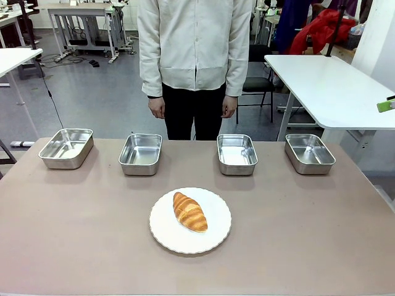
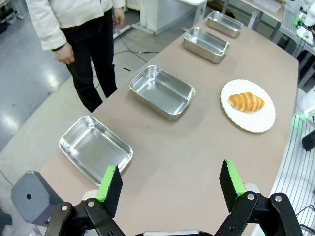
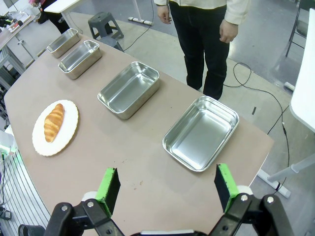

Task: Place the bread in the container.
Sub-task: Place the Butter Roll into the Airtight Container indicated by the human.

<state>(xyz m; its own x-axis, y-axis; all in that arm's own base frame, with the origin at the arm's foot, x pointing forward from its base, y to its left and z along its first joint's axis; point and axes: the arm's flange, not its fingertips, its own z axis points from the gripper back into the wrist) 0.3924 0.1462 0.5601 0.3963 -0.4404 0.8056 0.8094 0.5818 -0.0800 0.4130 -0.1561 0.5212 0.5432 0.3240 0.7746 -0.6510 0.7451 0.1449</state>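
The bread [image 1: 189, 211], a golden-brown croissant roll, lies on a round white plate [image 1: 160, 234] at the table's near middle. Four identical steel pans [image 1: 66, 148] [image 1: 141, 153] [image 1: 237, 153] [image 1: 309, 153] stand in a row behind it, all with nothing in them; which one is the container I cannot tell. My left gripper [image 2: 170, 172] hovers open high over the table's left end, beside the nearest pan [image 2: 96, 147], far from the bread [image 2: 246, 102]. My right gripper [image 3: 166, 174] hovers open over the right end near a pan [image 3: 202, 132], with the bread [image 3: 53, 122] far off.
A person in a white jacket [image 1: 195, 43] stands at the far edge behind the middle pans, hands [image 1: 158, 108] hanging at the sides. A white table [image 1: 333, 86] stands beyond the right corner. Bare brown tabletop [image 1: 296, 234] lies on both sides of the plate.
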